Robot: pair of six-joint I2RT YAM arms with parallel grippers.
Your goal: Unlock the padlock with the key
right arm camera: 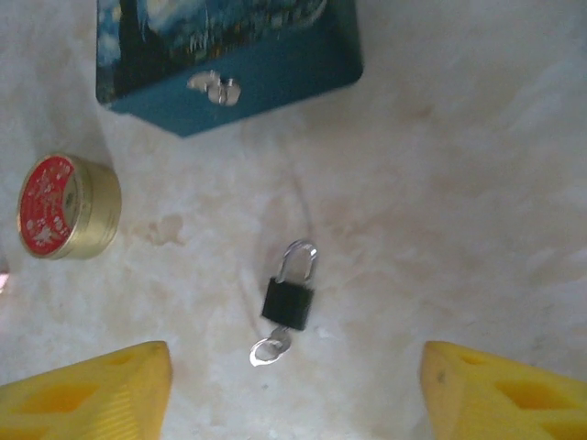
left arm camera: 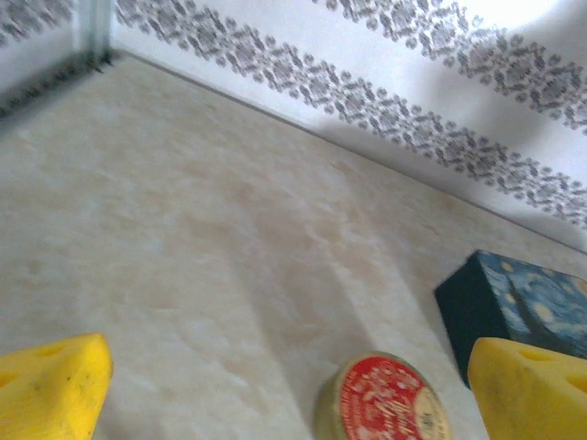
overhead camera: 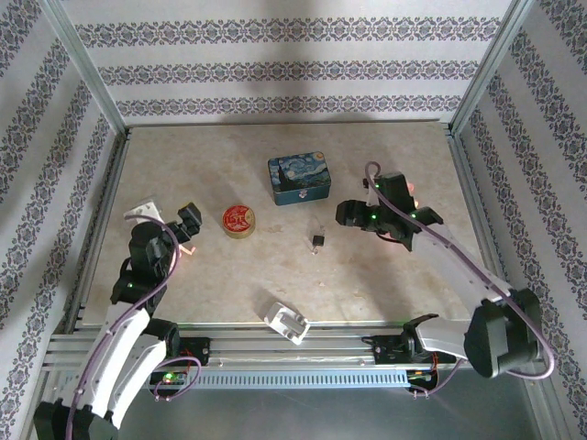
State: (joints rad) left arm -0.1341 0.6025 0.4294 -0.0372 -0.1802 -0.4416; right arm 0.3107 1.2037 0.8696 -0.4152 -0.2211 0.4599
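The padlock (right arm camera: 291, 300), a small black body with a silvery shackle, lies flat on the marble-look table (right arm camera: 459, 229). The key (right arm camera: 271, 347) sticks out of the bottom of its body, its silvery bow resting on the table. My right gripper (right arm camera: 293, 399) hovers over them, open, its yellow fingertips (right arm camera: 92, 394) wide on either side and touching nothing. From above, the padlock (overhead camera: 317, 240) sits mid-table, just left of the right gripper (overhead camera: 342, 215). My left gripper (overhead camera: 189, 222) stands open at the left with nothing between its fingers (left arm camera: 50, 385).
A blue painted tin (overhead camera: 299, 179) stands behind the padlock. A round red-and-gold disc (overhead camera: 239, 220) lies left of it, just ahead of the left gripper. A white blocky plug (overhead camera: 286, 321) rests near the front edge. Patterned walls enclose the table.
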